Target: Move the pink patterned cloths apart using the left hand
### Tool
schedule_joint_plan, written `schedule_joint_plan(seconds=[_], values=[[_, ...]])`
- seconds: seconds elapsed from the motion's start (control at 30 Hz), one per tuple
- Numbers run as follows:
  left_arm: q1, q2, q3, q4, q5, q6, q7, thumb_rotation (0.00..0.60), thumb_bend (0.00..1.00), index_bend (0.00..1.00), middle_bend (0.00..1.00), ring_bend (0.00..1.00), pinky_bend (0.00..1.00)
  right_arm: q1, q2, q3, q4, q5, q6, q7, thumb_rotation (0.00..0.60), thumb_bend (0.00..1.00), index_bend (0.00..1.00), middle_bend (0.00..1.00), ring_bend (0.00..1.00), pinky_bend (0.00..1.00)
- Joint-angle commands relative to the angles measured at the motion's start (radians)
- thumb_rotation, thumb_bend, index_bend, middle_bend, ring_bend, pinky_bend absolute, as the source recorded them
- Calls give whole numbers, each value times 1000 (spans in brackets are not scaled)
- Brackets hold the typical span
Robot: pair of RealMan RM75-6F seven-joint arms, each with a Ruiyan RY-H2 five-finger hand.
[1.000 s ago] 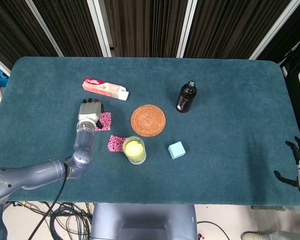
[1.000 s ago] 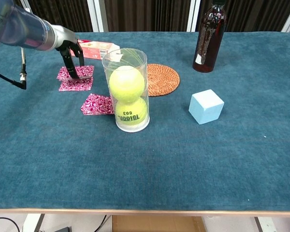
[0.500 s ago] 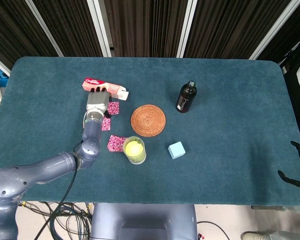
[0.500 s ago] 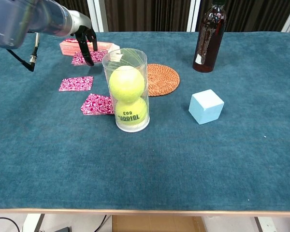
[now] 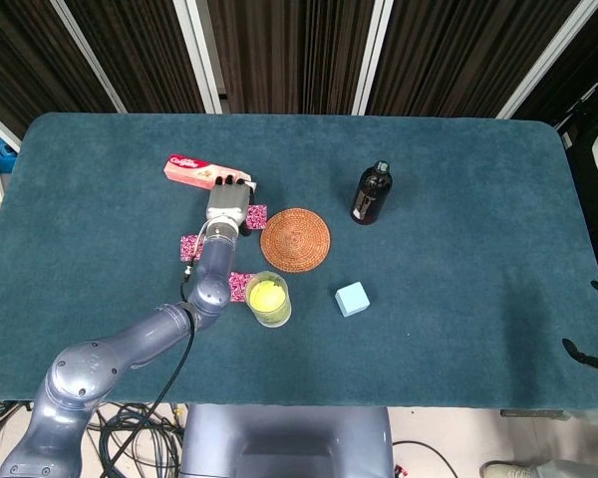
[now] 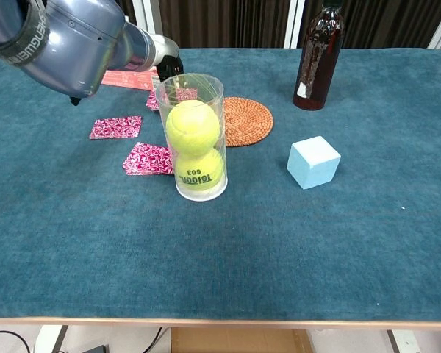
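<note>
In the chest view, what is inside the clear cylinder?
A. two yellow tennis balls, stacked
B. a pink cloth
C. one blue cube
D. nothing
A: the clear cylinder holds two yellow tennis balls, one on top of the other; the blue cube sits apart on the table.

Teal table with a clear tube holding two tennis balls, stacked. Behind the tube, a woven round coaster; right of the coaster, an upright dark bottle. A pale blue cube lies right of the tube. A toothpaste box lies at rear left.
</note>
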Motion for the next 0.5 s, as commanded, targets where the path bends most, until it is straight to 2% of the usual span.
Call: schedule_joint_plan(seconds=[0.03, 0.33, 0.5], values=[[-1, -7, -8, 3, 14, 6, -3, 600, 277, 526, 179, 0, 0, -2, 1, -2, -4, -5, 3, -1, 600, 182, 131, 11, 78, 193], [7, -11, -24, -1, 9, 28, 35, 600, 270, 503, 176, 0, 0, -2, 1, 1, -3, -3, 3, 1, 600, 183, 131, 11, 78, 193], [11, -3, -32, -24, 14, 26, 45, 600, 164, 422, 162, 0, 0, -1, -1, 2, -2, 0, 0, -2, 600, 182, 131, 11, 78, 193]])
